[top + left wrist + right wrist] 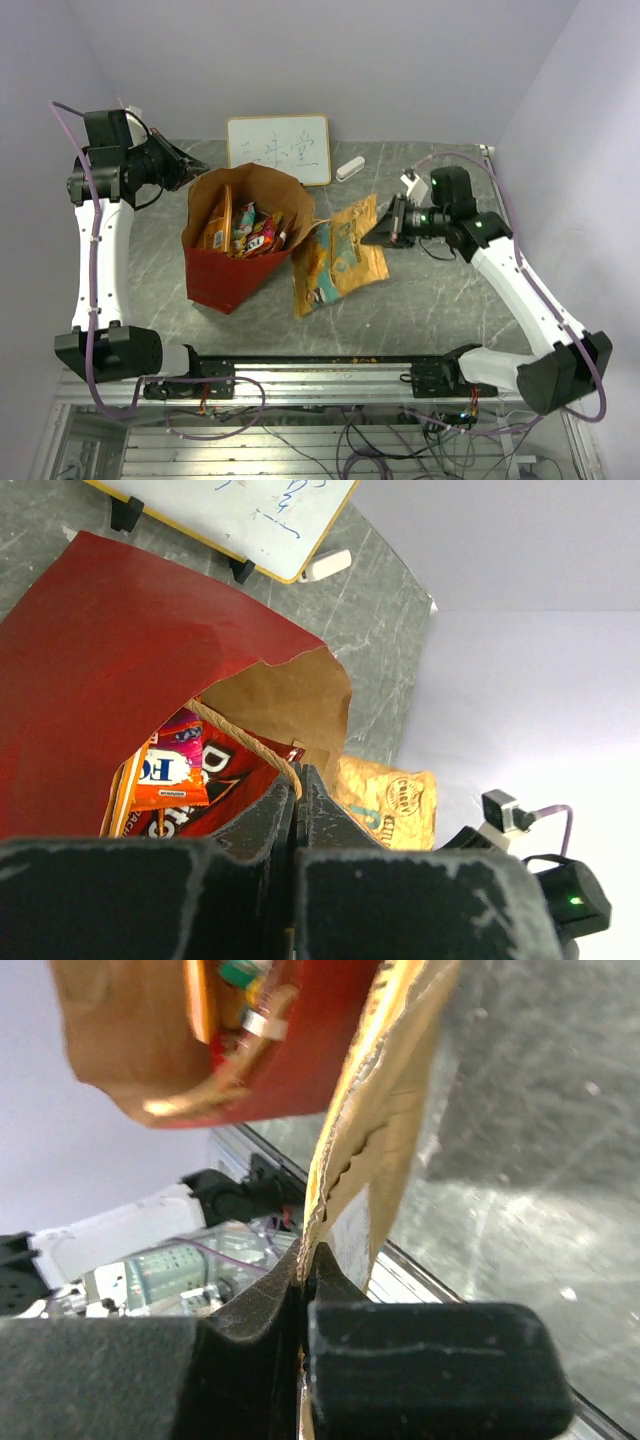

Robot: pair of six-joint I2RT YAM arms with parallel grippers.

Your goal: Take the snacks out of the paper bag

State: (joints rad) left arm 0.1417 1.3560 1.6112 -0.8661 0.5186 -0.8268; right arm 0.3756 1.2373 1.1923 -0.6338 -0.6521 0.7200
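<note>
chip bag [340,255]: light, crinkly, slippery | clamped by edge seam in right jaws | paper bag [225,275] handle pinched in left jaws

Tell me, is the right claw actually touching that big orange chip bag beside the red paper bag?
Touching. The right wrist view shows the right claw shut on the chip bag, its crinkled edge pinched between the fingers with no gap.

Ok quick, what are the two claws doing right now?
Left gripper: shut, pinching the paper bag at its top edge.
Right gripper: shut on the large chip bag.
</note>
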